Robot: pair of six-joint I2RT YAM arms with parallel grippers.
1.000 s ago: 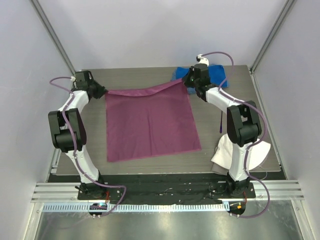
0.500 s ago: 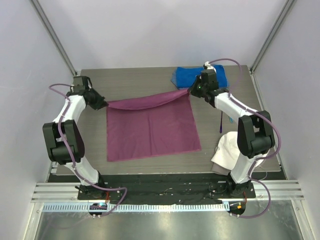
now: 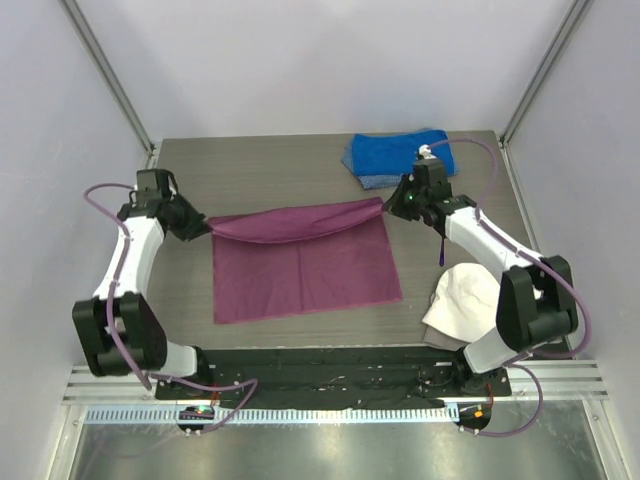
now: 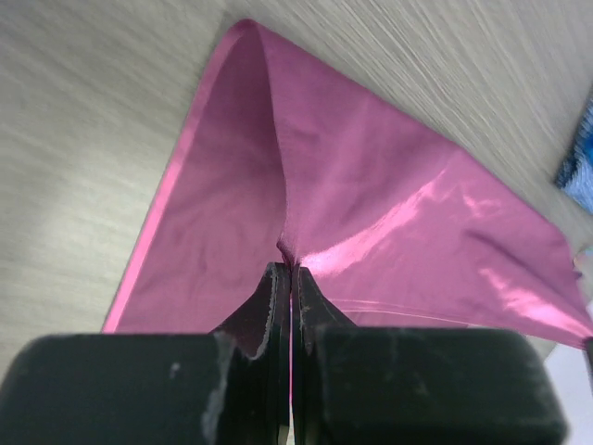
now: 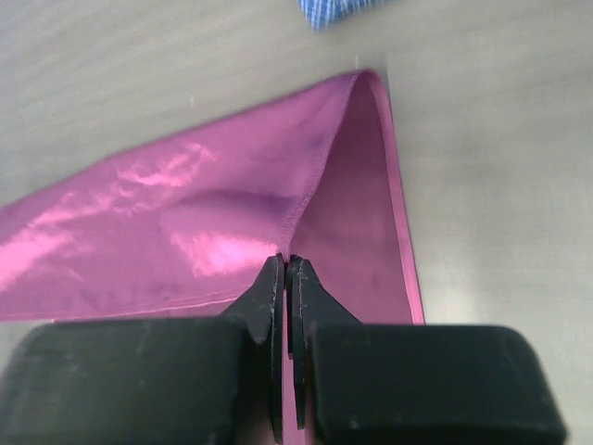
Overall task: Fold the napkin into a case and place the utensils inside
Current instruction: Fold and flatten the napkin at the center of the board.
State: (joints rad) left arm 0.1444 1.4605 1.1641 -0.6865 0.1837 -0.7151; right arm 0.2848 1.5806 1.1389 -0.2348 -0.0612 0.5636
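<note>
**A:** While both your arms reach out over the table, what are the grippers doing?

**B:** My left gripper is pressed together on the far left corner of the napkin. My right gripper is pinching the far right corner. From each wrist I see the magenta cloth caught between the black fingers.

**A:** Where does the napkin lie?

**B:** Its near part lies flat in the middle of the table, toward the near edge. Its far edge hangs lifted between my two grippers, sagging and curled over the flat part.

**A:** What else is on the table?

**B:** A blue towel lies at the far edge, toward the right corner, apart from the napkin. A white cloth sits by the near right corner, and a thin dark handle lies just beyond it, beside my right forearm
</note>
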